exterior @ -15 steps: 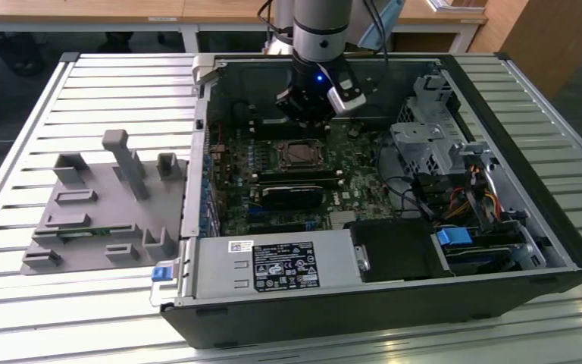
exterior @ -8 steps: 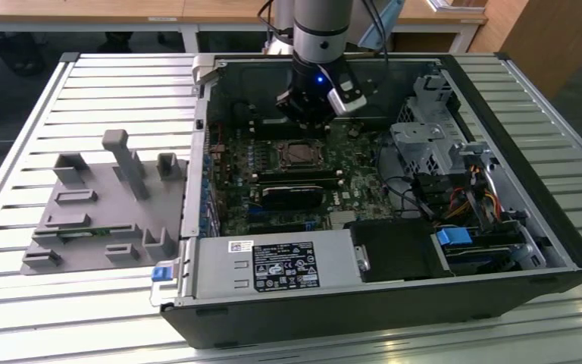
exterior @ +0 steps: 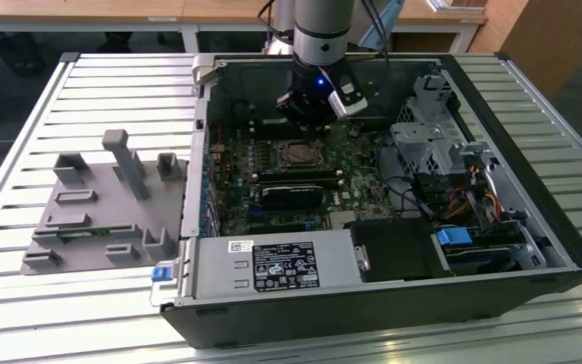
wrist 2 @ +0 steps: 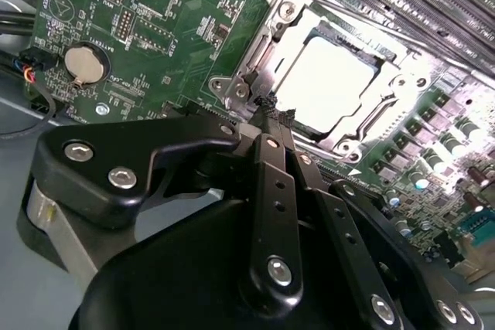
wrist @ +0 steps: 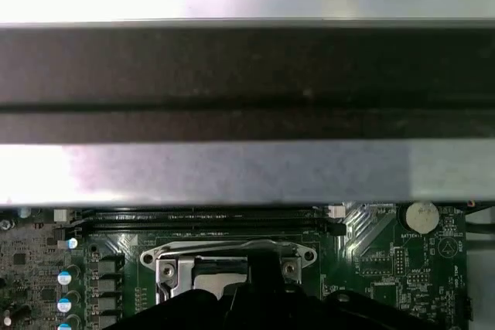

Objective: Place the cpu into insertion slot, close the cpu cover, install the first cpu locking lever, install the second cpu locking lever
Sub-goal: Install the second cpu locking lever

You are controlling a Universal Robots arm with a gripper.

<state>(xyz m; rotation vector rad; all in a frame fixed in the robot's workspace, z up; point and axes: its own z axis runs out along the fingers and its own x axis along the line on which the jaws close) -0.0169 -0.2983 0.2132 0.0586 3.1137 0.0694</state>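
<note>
The cpu (wrist 2: pixel 329 83) lies flat in the insertion slot on the green motherboard, its metal top shining bright. The cpu cover (wrist 2: pixel 371 125), a silvery frame, lies down around it. In the exterior view the slot (exterior: pixel 296 154) sits in the middle of the open computer case, with my gripper (exterior: pixel 317 114) just behind it. In the second wrist view my gripper (wrist 2: pixel 271 107) is shut, its black fingertips pressed together at the slot's edge beside a metal lever end (wrist 2: pixel 246 86). Whether they pinch the lever I cannot tell. The slot's frame (wrist: pixel 232 262) also shows in the first wrist view.
Long black memory sticks (exterior: pixel 293 179) lie in front of the slot. A coin battery (wrist 2: pixel 83 63) sits on the board. The drive cage and cables (exterior: pixel 442 159) fill the exterior view's right. A grey parts fixture (exterior: pixel 104 205) stands outside the case. The case wall (wrist: pixel 247 75) is close behind.
</note>
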